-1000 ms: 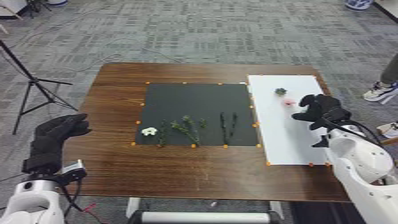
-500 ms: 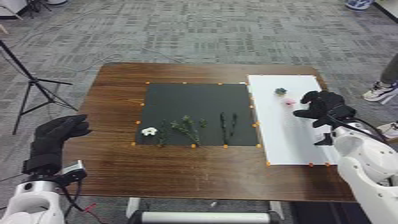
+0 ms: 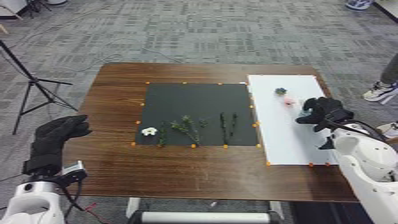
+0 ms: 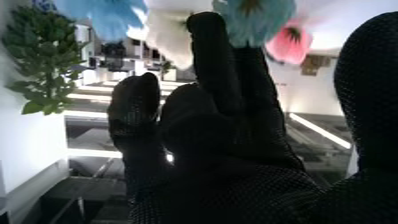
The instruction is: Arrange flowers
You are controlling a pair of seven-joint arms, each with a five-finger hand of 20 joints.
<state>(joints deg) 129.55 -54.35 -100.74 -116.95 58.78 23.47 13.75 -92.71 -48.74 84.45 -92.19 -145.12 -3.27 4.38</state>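
Observation:
In the head view, my right hand (image 3: 325,113) is over the right part of the white board (image 3: 282,140), fingers open, a pale blue flower (image 3: 304,114) at its edge. A pink flower (image 3: 289,102) and a small blue-green one (image 3: 281,91) lie farther back. My left hand (image 3: 59,132) is closed at the table's left edge. A white flower (image 3: 149,131), green sprigs (image 3: 187,127) and dark stems (image 3: 224,129) lie on the black mat. In the right wrist view, blue (image 4: 99,16), cream (image 4: 167,40), teal (image 4: 258,17) and pink blooms (image 4: 288,46) appear beyond my right hand (image 4: 222,175).
Orange markers (image 3: 194,146) line the mat and board on the brown table (image 3: 169,172). A black tripod (image 3: 34,80) stands left of the table. Leafy green foliage (image 4: 43,55) appears in the right wrist view.
My right hand has shifted slightly, first away to the right and then back a little toward the front left. The pale blue flower beside it has come into sight. My left hand has kept still.

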